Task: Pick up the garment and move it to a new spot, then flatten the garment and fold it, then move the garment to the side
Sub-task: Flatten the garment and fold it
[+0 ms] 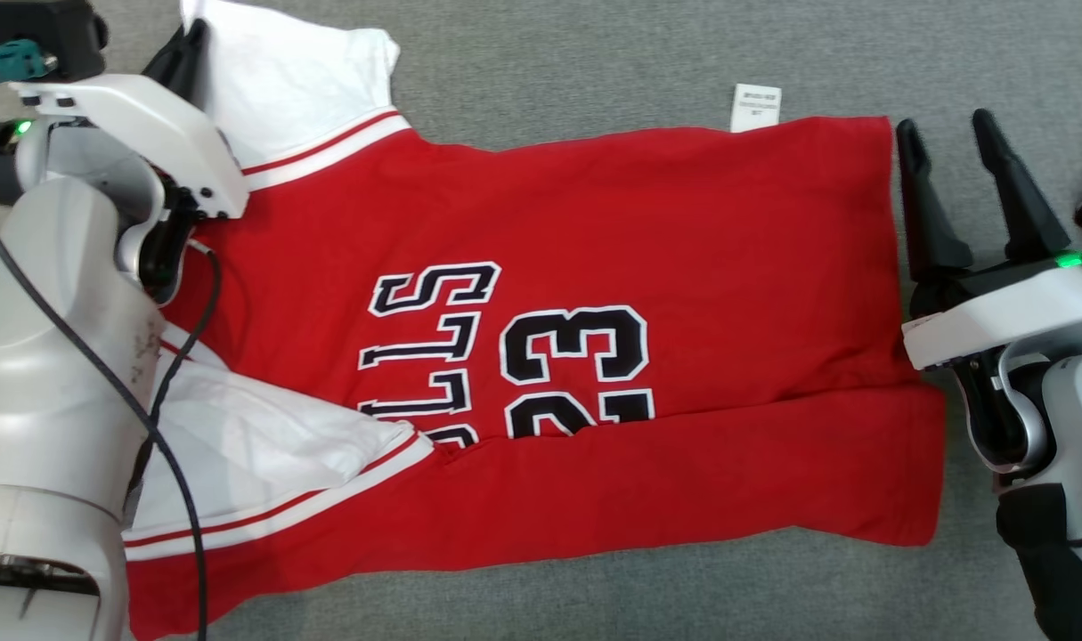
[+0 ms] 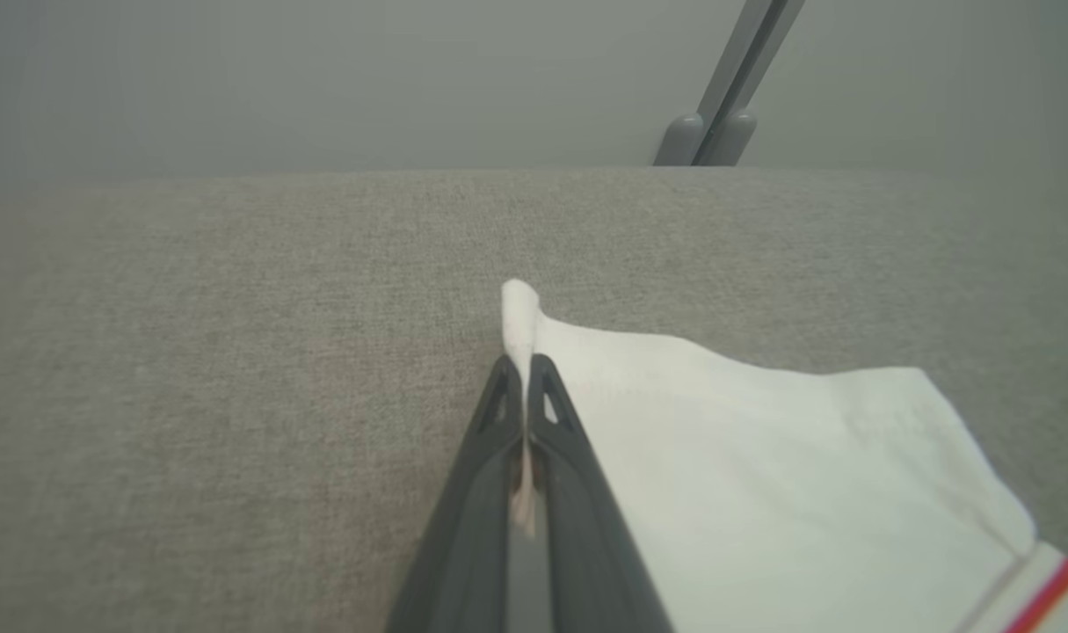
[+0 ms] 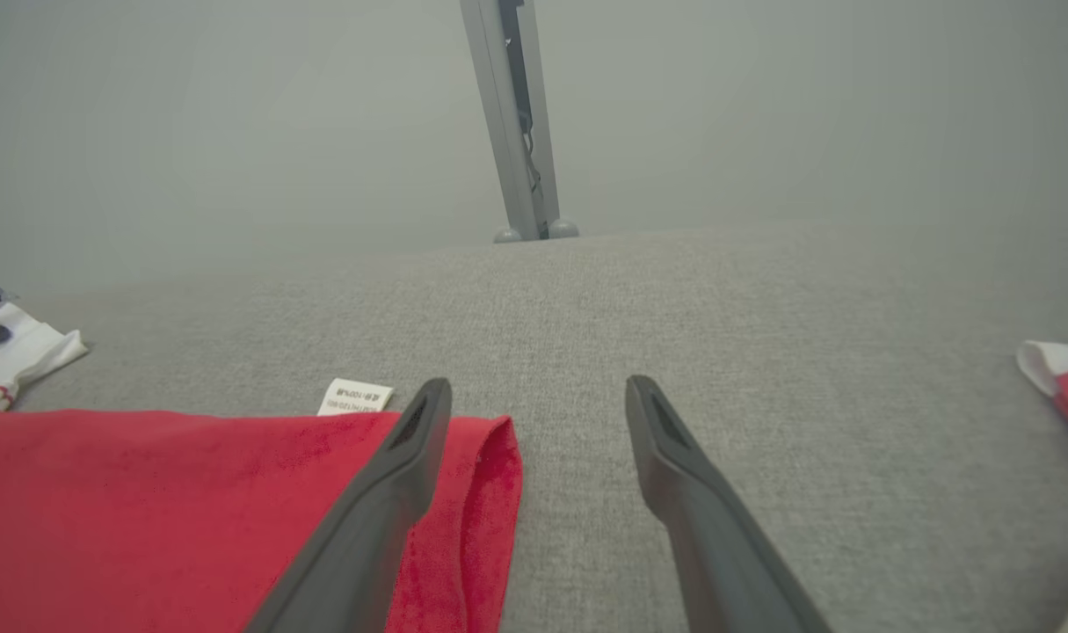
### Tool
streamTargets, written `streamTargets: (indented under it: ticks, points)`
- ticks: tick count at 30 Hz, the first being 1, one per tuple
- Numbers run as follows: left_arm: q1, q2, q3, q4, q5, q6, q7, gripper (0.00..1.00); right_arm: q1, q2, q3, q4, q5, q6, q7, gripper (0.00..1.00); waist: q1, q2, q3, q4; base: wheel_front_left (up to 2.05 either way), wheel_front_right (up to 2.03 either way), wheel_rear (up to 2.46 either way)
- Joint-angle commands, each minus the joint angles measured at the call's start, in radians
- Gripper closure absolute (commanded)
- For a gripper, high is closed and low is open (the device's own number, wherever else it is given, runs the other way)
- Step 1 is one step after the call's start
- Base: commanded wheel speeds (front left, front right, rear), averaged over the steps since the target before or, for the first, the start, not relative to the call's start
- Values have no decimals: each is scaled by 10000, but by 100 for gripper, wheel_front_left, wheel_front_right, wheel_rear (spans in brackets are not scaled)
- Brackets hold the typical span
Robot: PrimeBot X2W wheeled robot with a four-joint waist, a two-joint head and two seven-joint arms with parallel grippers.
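white tag (image 1: 757, 107) beside garment (image 1: 728, 223), grey post (image 3: 503, 123) beyond

Soft, even light; the red-and-white jersey (image 1: 683, 267) casts faint shadows; wrist views blur hazily beyond the grey fabric tabletop (image 2: 235, 352).

Grey fabric-covered bench (image 1: 594, 53), red jersey (image 1: 683, 223) laid flat across it, near edge folded over, white sleeves (image 1: 291, 71) at the left end, small white label (image 1: 757, 108) on the far hem

The print on the white label (image 1: 757, 107) is too small to be read. The black lettering (image 1: 523, 356) is partly covered by a fold of the garment (image 1: 728, 249).
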Motion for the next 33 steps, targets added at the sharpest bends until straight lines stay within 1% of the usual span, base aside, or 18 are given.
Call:
streamTargets:
  ticks: [1, 5, 9, 10, 11, 12, 13, 17, 21, 26, 29, 33]
  points:
    - [-170, -98, -152, 22, -66, -24, -146, 100, -182, -216, 168, 311, 96, 2, 166, 0, 0, 0, 18, 142, 0, 0, 0]
    - [-356, -129, -600, 24, -248, -25, -523, 100, -594, -654, 753, 957, 542, 2, 532, 0, 0, 0, 16, 348, 0, 0, 0]
    - [-413, -111, -1061, -50, -442, -28, -815, 100, -843, -1036, 1294, 1246, 1139, 2, 1233, 0, 0, 0, -11, 448, 0, 0, 0]
    - [-450, -78, -1155, -84, -486, -27, -890, 100, -909, -1153, 1465, 1266, 1239, 2, 1473, 5, 0, 0, -20, 464, 0, 0, 0]
    - [-481, -68, -1261, -125, -555, -27, -958, 100, -984, -1276, 1592, 1274, 1353, 2, 1696, 54, 0, 0, -29, 484, 0, 0, 0]
    - [-503, -55, -1362, -159, -605, -27, -1027, 100, -1021, -1353, 1665, 1276, 1521, 2, 1931, 73, 0, 0, -38, 501, 0, 0, 0]
    - [-521, -36, -1447, -203, -668, -27, -1102, 100, -1074, -1439, 1795, 1232, 1651, 2, 2139, 100, 0, 0, -48, 517, 0, 0, 0]
    - [-547, 69, -1762, -469, -961, -28, -1430, 100, -1355, -1821, 1945, 930, 2085, 2, 2544, 100, 0, 0, -123, 593, 0, 0, 0]
    - [-465, 276, -1982, -862, -1186, -27, -1775, 100, -1473, -2037, 1827, 561, 2301, 2, 2394, 100, 0, 0, -232, 679, 0, 0, 0]
    - [-70, 426, -2057, -1600, -1481, -27, -2061, 100, -1179, -2155, 1558, 180, 2444, 1, 2128, 100, 0, 0, -326, 802, 0, 0, 0]
    - [223, 613, -2036, -2070, -1589, -27, -2172, 100, -976, -2170, 1445, 91, 2471, 2, 2035, 100, 0, 0, -400, 882, 0, 0, 0]
    - [959, 770, -1863, -3069, -1702, -25, -2316, 100, -515, -2040, 1296, -149, 2808, 2, 1860, 100, 0, 0, -557, 932, 0, 0, 0]
